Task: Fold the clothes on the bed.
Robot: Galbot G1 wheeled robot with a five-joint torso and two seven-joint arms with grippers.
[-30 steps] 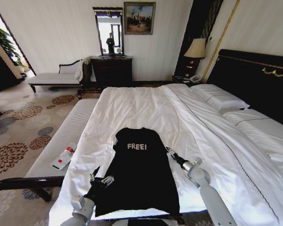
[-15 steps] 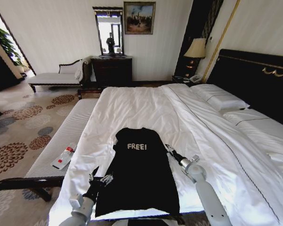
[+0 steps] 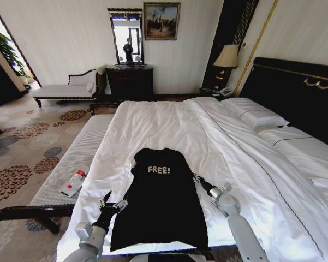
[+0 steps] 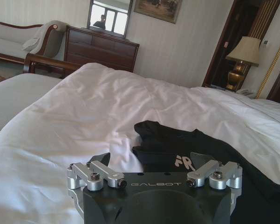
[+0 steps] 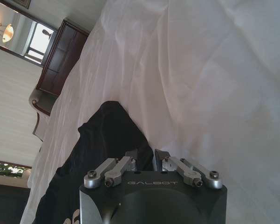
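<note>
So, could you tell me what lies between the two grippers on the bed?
The black T-shirt lies between them in the head view: the left gripper is at its left edge, the right gripper at its right edge, on the white bed.

Room around you, beyond the work:
You have a pale bench (image 3: 71, 164) carrying a red-and-white bottle (image 3: 74, 182); dark dresser (image 3: 130, 82), mirror (image 3: 126, 35), painting (image 3: 161, 21), lamp (image 3: 227, 56), chaise (image 3: 65, 90).
</note>
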